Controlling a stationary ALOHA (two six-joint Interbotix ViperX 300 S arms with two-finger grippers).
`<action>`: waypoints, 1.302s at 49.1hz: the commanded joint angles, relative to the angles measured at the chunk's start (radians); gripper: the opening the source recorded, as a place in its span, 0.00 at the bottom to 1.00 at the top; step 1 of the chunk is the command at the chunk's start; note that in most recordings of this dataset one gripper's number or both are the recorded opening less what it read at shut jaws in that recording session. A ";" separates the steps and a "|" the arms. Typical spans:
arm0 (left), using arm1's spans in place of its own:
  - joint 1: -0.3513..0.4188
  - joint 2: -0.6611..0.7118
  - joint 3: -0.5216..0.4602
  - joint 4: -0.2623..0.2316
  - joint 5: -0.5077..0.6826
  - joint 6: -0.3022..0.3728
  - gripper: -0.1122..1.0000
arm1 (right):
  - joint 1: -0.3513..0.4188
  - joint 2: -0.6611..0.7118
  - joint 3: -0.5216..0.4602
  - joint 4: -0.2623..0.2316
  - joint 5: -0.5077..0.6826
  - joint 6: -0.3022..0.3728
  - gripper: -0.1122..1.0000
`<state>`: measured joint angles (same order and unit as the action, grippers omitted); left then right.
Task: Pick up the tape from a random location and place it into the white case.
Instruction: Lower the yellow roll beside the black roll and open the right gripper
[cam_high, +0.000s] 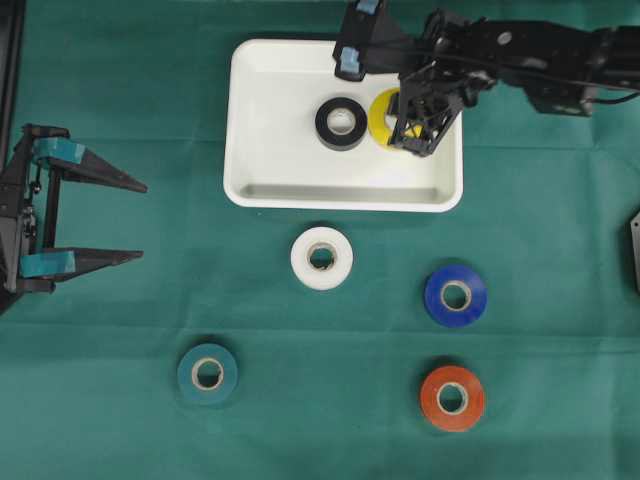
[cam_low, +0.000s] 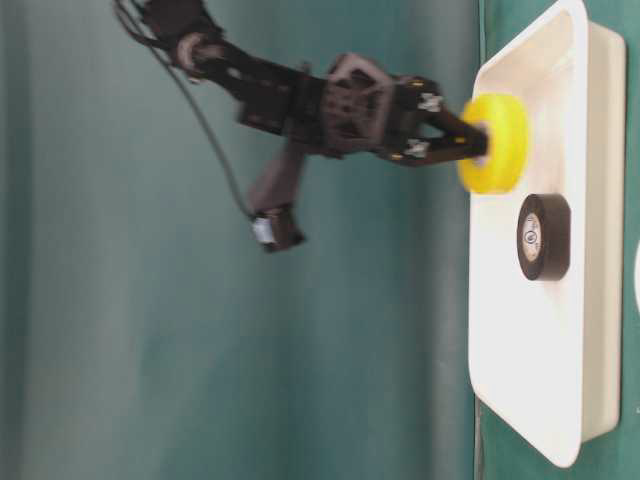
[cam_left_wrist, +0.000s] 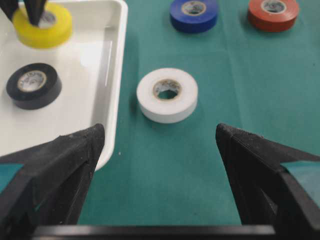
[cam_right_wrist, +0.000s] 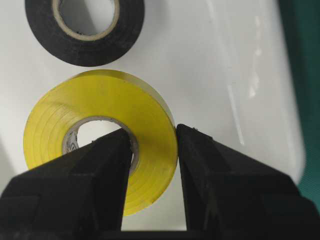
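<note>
The right gripper (cam_right_wrist: 152, 160) pinches the yellow tape (cam_right_wrist: 105, 127) by its wall, just above the white case (cam_high: 270, 150) floor, right of the black tape (cam_high: 341, 123). The left gripper (cam_high: 125, 220) waits spread wide, far left.
</note>
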<state>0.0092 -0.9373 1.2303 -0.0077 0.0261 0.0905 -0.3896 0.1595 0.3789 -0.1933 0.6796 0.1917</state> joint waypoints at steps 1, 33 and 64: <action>0.000 0.005 -0.012 -0.002 -0.005 -0.002 0.97 | 0.002 0.005 -0.006 0.002 -0.017 0.002 0.37; -0.002 0.005 -0.012 0.000 -0.005 -0.002 0.97 | 0.002 0.052 0.002 0.002 -0.046 0.000 0.37; -0.002 0.005 -0.012 -0.002 -0.005 -0.002 0.97 | 0.000 0.040 -0.005 -0.021 -0.028 0.000 0.72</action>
<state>0.0092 -0.9373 1.2303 -0.0077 0.0261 0.0905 -0.3896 0.2286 0.3896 -0.1994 0.6473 0.1902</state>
